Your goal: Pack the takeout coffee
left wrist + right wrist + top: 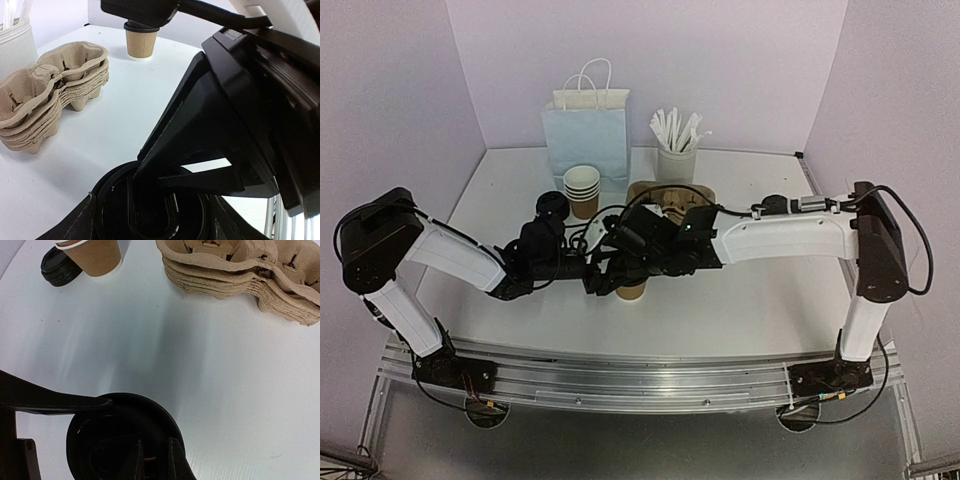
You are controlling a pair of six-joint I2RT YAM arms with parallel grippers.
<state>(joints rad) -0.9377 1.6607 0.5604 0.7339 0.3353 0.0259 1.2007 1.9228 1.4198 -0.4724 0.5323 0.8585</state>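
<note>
Counter (750,300) is laid out like a packing line. Blue bag (586,140) stands upright at the back, mouth up, the likely last stop. Stack of pulp carriers (650,190) sits in front of the holder of white sticks (677,160) beside the bag. Nested cup stack (582,190) and spare lids (552,204) are just left of the carriers, stock grouped where either arm can reach. Both arms meet mid-counter over one cup (631,292), upright near the front, apart from the stock. Reads as the lidding step. Left tool (152,215) is spread wide with a finger on each side right at the lid (120,430), grasping the cup so it can't slide or tip. Right tool (155,447) is on the opposite side, fingers nearly together and resting on top of the lid, presumably to seat it square. Lid lies flat over the cup mouth; can't tell whether it's snapped on all round. Far cup (139,44) stands alone beyond the carriers in the left wrist view, seemingly lidded, top partly hidden by the right arm. Top carrier is empty and the bag's inside isn't visible, so I'd say early-to-mid task. Next needs an even press around the rim with the cup held firm; risks are crushing the paper wall or cocking the lid.
</note>
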